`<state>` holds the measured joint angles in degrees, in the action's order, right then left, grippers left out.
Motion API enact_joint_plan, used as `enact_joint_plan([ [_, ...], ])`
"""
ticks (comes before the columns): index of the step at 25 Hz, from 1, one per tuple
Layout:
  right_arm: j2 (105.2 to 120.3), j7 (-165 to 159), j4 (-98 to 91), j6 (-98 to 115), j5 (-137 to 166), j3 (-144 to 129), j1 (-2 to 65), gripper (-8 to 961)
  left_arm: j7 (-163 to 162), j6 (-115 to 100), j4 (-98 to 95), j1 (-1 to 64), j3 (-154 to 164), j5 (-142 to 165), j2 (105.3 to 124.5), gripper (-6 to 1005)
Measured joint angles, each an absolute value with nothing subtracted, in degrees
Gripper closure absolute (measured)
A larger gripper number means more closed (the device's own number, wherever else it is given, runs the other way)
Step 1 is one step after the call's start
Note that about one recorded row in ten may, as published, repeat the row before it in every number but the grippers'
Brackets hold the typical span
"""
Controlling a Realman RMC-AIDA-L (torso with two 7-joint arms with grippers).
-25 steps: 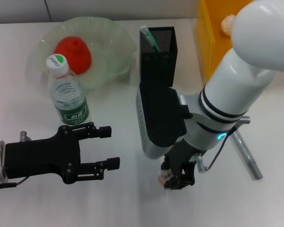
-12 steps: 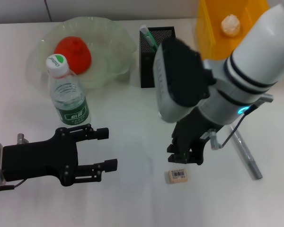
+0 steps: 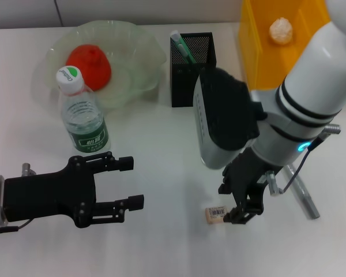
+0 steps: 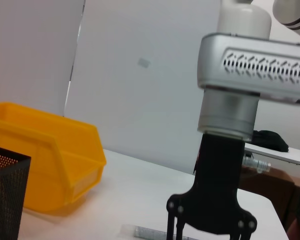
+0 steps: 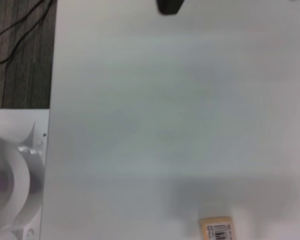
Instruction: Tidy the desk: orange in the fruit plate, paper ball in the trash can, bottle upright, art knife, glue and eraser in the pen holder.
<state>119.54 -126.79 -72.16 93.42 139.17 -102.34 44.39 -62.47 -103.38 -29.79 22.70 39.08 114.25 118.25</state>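
White and bulky, the right arm bends down over the desk [image 3: 161, 242], its black right gripper [image 3: 243, 203] pointed at the tabletop with the fingers partly open, holding nothing. Just beside those fingertips lies the small tan eraser [image 3: 215, 214], a flat block with a barcode label. The left gripper [image 3: 127, 182] waits low at the near left, its black fingers spread apart and empty. Behind it a clear plastic bottle [image 3: 83, 118] stands upright with a green label. A translucent, wavy-rimmed fruit plate [image 3: 132, 63] holds the orange [image 3: 89, 63]. The black mesh pen holder [image 3: 191, 66] stands beside a yellow plastic bin [image 3: 265, 52] containing the paper ball [image 3: 281, 30]. A metallic art knife [image 3: 303, 196] lies near the right arm
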Motion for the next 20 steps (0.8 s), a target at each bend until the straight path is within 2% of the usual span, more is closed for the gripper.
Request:
enact_joint_plan([
  [4,119.67,-126.27,-71.02,91.88,138.99,-104.64,44.53,425,-62.51,-103.43,-29.79,22.84,39.19,114.25,118.31,216],
  [9,119.77,-126.33,-69.94,89.55,138.87,-106.98,44.71,374,-62.62,-103.45,-29.79,22.79,39.19,114.25,118.3,216],
  [20,119.89,-127.24,-67.07,84.89,138.55,-111.5,45.26,469,-62.51,-103.45,-29.76,22.67,38.93,114.26,118.3,216],
])
